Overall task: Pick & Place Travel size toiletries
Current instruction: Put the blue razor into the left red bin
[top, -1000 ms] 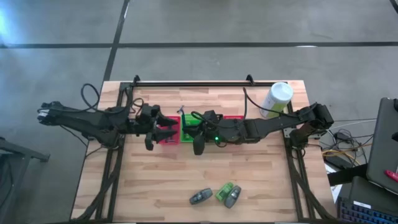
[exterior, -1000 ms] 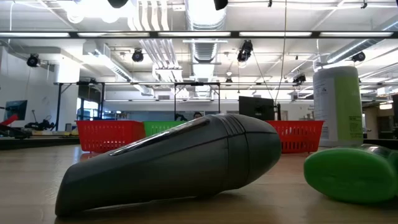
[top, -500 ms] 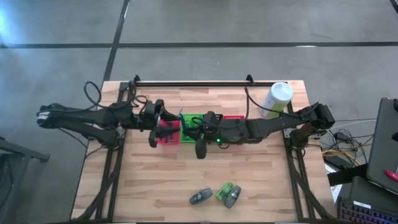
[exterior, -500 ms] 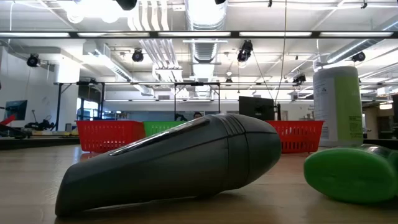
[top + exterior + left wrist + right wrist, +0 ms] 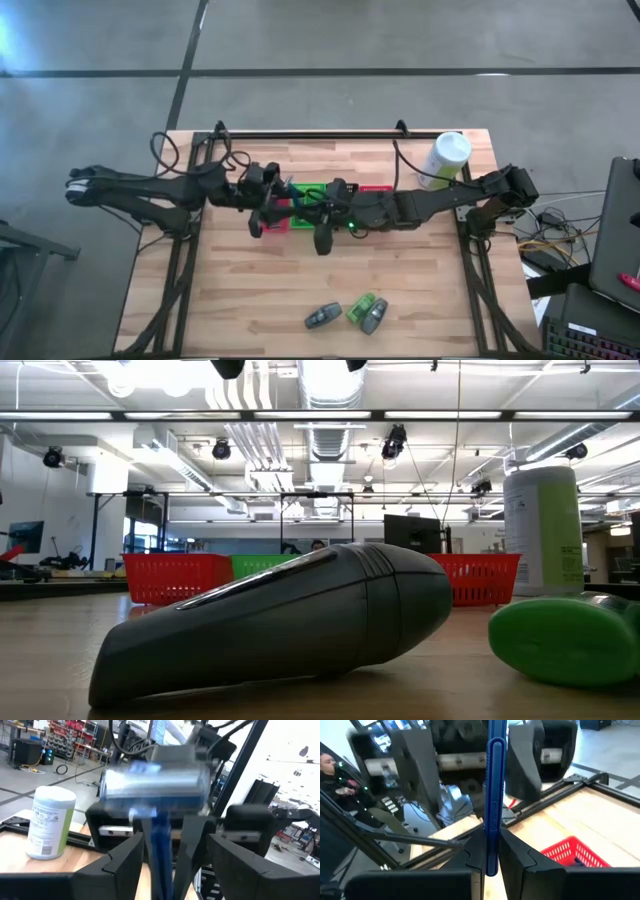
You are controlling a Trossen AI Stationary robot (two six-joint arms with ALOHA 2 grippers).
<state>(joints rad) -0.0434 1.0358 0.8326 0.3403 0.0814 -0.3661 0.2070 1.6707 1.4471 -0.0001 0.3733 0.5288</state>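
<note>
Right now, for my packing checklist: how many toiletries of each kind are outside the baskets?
Grey mini bottles: 2
Green packet: 1
Blue razor, clamped in the right gripper: 1
Total: 4

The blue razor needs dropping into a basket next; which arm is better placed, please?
Right. The right gripper is shut on the blue razor, with the red basket close by. The left gripper stands open on either side of the razor, not gripping it.
</note>
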